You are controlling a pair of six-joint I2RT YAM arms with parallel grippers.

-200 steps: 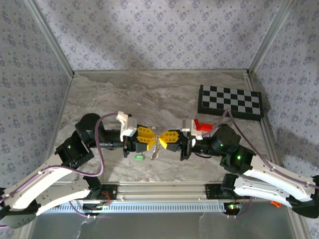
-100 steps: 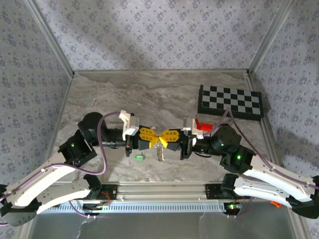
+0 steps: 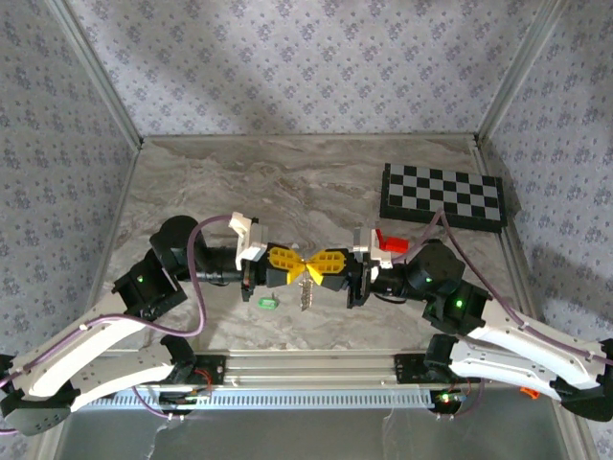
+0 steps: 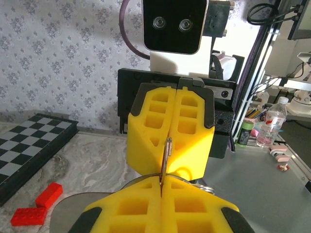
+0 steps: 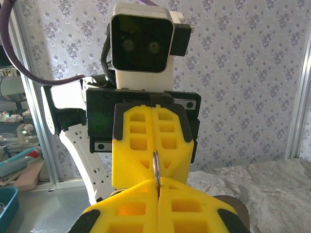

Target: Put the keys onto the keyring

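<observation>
1. L gripper (image 3: 300, 262): yellow fingers pressed together with no gap, clamped on the keyring (image 3: 305, 290). Its tips meet the R gripper (image 3: 313, 264) nose to nose above the tabletop (image 3: 239, 182), approx. mid-width, towards the near edge.
2. R gripper: also closed tight on the keyring, pads flush.
3. Keyring: thin silvery metal, pinched in both seams. In the L wrist view its edge shows as a thin upright strip running from one seam into the other. From above, the rest hangs below the tips.
4. Green key (image 3: 268, 303): flat on the tabletop by the near edge, just left of the hanging keyring, not touching it or either gripper.
5. Checkerboard (image 3: 442, 196): far-right part of the tabletop, close to the right edge.
6. Red bricks (image 4: 48, 194): on the tabletop near the checkerboard, well apart from the key.
</observation>
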